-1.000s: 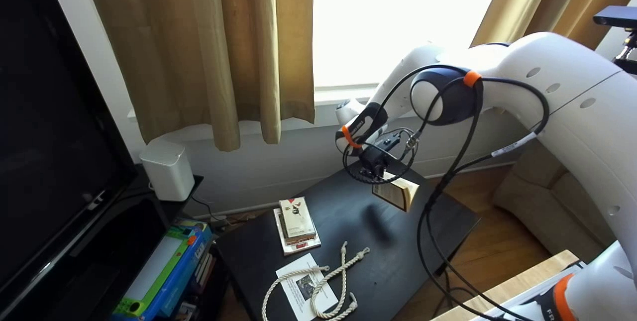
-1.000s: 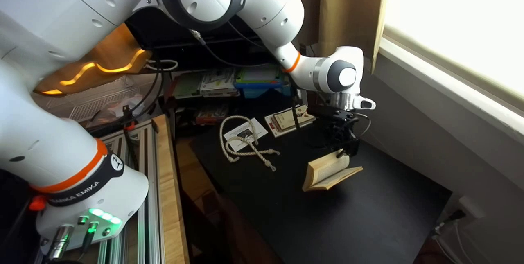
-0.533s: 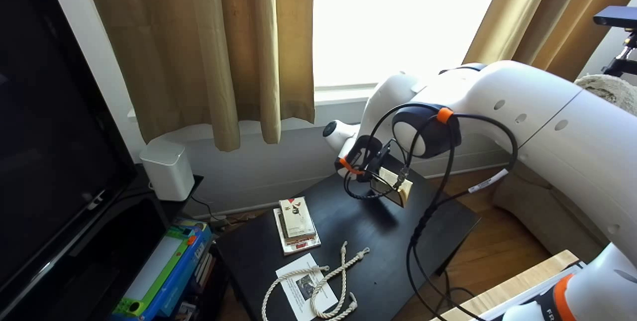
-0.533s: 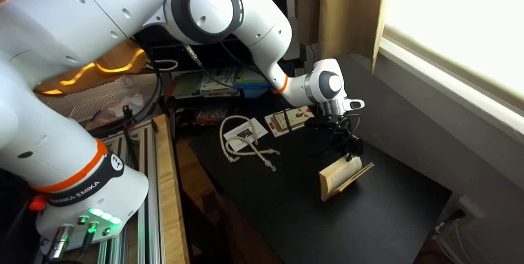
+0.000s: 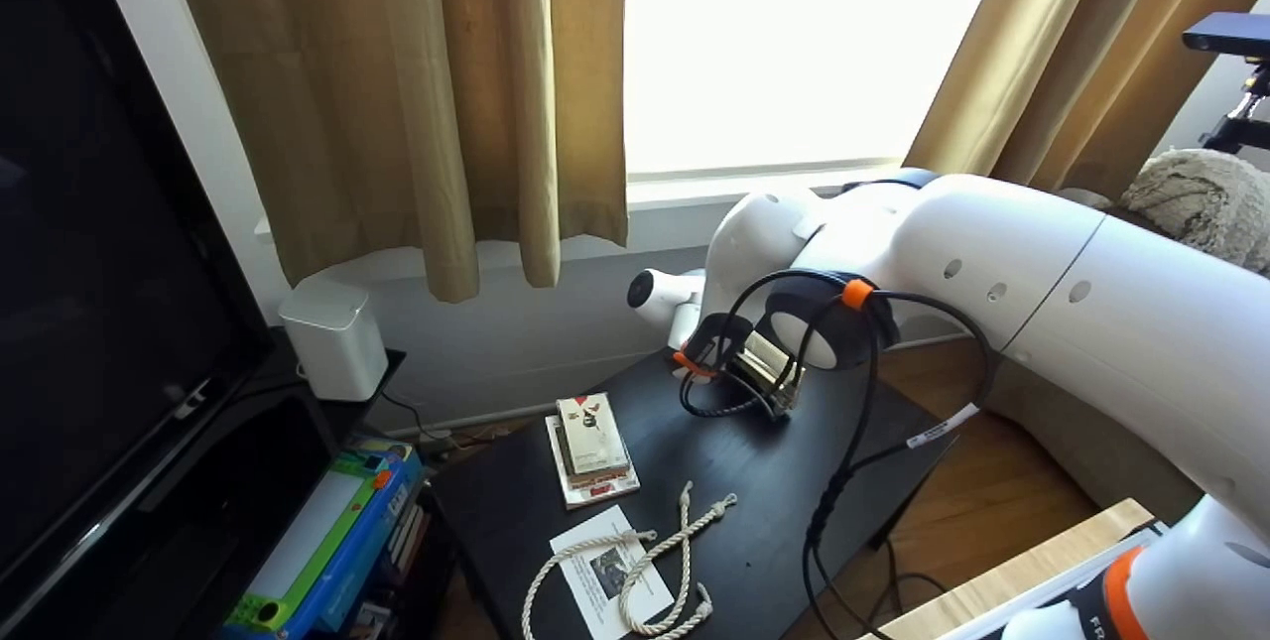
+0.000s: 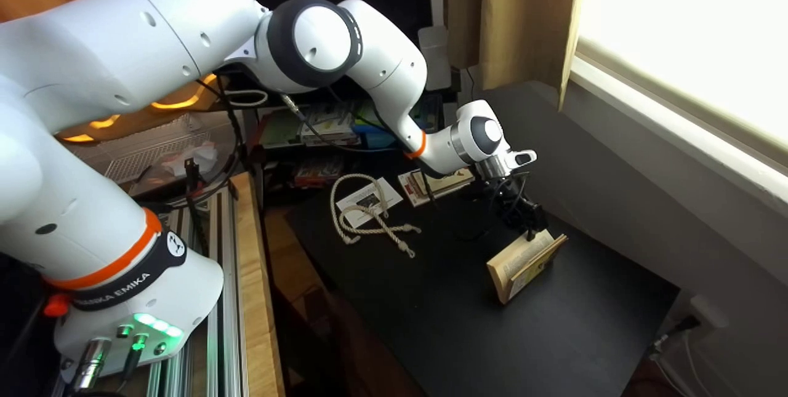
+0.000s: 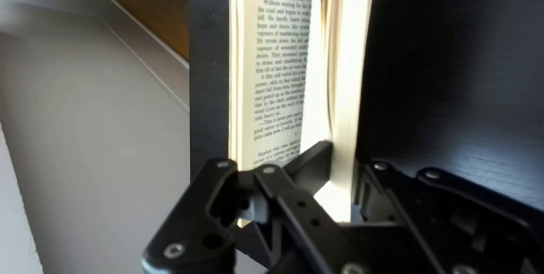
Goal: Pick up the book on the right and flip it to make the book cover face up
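Observation:
The book (image 6: 516, 256) hangs partly open and steeply tilted, close above the black table (image 6: 591, 323); whether its lower edge touches I cannot tell. Its yellow book cover (image 6: 534, 272) with dark marks shows on the outer side of the flap that hangs away from my gripper. In an exterior view the book (image 5: 769, 360) is partly behind cables. In the wrist view the book (image 7: 280, 70) shows printed pages. My gripper (image 7: 342, 165) is shut on one half of it, one finger between the pages, the other outside. The gripper (image 6: 530, 234) is dark in an exterior view.
A stack of booklets (image 5: 593, 437) lies on the table near the wall. A white printed sheet (image 5: 603, 585) lies under a looped cream rope (image 5: 685, 561). The grey wall (image 6: 585, 181) rises close behind the gripper. A white box (image 5: 337, 342) stands by the television.
The arm has come down, bringing the book lower toward the table. The wrist has tilted, the book stands steeper, and its yellow cover has turned into sight. The grip has stayed on it.

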You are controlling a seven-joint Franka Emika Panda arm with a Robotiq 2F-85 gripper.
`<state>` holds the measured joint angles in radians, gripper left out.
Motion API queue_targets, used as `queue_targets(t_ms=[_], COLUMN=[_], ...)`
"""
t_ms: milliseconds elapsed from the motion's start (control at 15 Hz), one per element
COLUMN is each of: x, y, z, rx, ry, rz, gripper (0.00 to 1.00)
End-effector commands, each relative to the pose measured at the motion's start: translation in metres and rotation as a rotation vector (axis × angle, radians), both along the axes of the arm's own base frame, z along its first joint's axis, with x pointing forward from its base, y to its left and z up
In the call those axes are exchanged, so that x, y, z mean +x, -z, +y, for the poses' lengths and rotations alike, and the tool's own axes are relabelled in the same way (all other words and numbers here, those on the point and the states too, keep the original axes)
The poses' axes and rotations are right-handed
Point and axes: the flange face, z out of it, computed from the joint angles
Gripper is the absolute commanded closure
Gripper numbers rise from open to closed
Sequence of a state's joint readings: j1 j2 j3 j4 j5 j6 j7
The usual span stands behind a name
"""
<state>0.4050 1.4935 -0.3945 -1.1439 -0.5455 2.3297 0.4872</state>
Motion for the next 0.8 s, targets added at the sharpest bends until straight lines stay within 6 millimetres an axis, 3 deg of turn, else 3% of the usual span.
queue_targets(t_ms=[0, 733], x=[-0.003, -0.016], y=[0.005, 0.017], z=[0.01, 0.026], rx=[-0.012, -0.076], ry=[-0.025, -0.095], rz=[-0.044, -0.044], gripper=[0.97, 0.97])
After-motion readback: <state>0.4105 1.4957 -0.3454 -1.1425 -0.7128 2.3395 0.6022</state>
